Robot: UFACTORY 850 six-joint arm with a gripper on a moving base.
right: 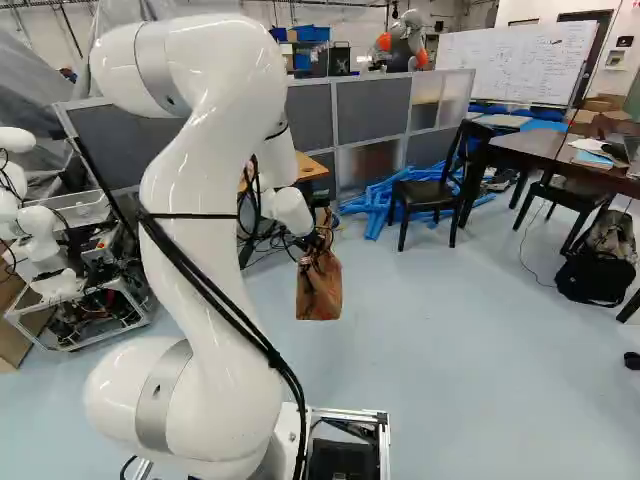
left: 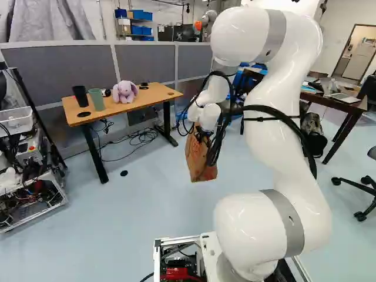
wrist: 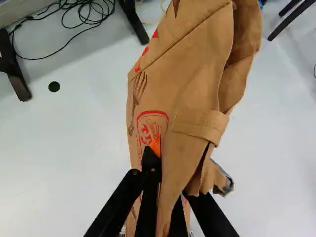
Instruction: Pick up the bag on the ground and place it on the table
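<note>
You are holding the brown paper bag [wrist: 197, 64] in the jaws, which are closing on a fold of it: one finger is pressing its orange pad [wrist: 155, 146] against the printed face, while the other is partly hiding behind the paper. The bag is hanging near the middle of both base views, seemingly off the floor [left: 147, 205]. The light wooden desk [left: 141, 103], probably your goal, is standing at the upper left of the left base view.

You are risking a slip or a tear, because thin paper is carrying whatever weight lies inside. The bag is reaching low, so its bottom could be catching the desk's edge if you are crossing without enough lift. On the desk, the plush toy [left: 124, 92], the black cup [left: 80, 96] and the green cup [left: 96, 100] are crowding the far left part; a swinging bag could be tipping the cups. You are also watching the loose black cables [left: 218, 144] looping from the arm [left: 267, 141], which could be snagging the bag.

The paper is looking matte, soft and creased, its body long and flattened, with a folded band crossing it beside the jaws. Red print and a drawn fork are marking its face. The cups are tapering smoothly; the toy is showing lavender fuzz and drooping ears.
</note>
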